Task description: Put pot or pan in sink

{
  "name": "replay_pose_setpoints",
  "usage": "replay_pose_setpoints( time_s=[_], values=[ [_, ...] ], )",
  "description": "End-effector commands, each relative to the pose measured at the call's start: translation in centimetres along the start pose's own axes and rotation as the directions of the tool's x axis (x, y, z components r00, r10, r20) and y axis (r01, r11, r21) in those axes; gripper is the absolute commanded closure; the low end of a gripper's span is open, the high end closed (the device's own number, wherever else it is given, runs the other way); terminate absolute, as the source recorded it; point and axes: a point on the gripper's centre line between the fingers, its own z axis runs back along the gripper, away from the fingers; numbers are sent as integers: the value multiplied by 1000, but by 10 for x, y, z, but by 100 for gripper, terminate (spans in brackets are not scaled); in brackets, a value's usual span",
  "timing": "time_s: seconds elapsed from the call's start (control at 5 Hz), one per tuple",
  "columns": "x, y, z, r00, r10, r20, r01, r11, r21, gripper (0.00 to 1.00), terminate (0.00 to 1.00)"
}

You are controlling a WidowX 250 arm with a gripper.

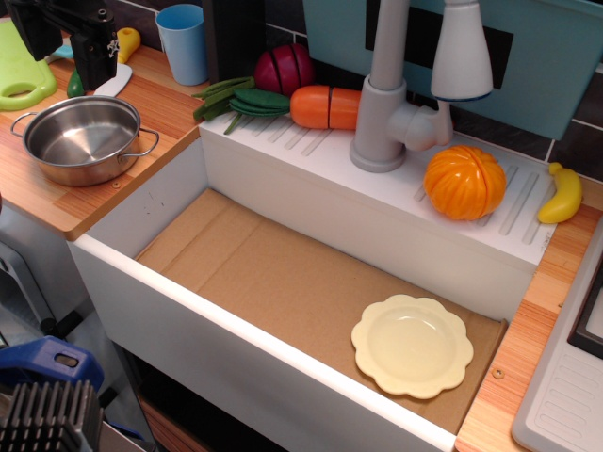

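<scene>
Still on the Counter: Pot Sits Outside the Sink

Right, we find the stainless-steel pot point(83, 138) sitting upright on the wooden table point(38, 193) at the left, empty, its two wire loop handles sticking out to either side. It is just beside the sink point(245, 348) but not in it, with the basin's white left wall between them. Over the pot's far rim hangs the black pincer point(94, 58), close above but apparently not touching; whether its fingers are wide or narrow I cannot tell, as the dark shape gives nothing away.

Down in the sink, on the brown cardboard floor, a pale yellow scalloped plate point(412, 345) lies flat near the right front corner. On the white ledge behind stands the grey faucet point(396, 85), with an orange toy pumpkin point(464, 182) just beside it and a yellow banana point(562, 194) at the far right. Along the back, a toy carrot point(327, 106), green pea pods point(236, 97), a red onion point(285, 68) and a blue cup point(184, 42). A green cutting board point(21, 66) pokes in at the top left.
</scene>
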Motion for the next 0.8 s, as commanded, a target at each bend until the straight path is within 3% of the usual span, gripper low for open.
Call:
replay_pose_setpoints(
  time_s=[0.0, 0.6],
  values=[
    [0, 0, 0, 1000, 0, 0, 0, 1000, 0, 0, 0],
    [-6, -1, -36, 999, -41, 33, 42, 998, -35, 0, 0]
  ],
)
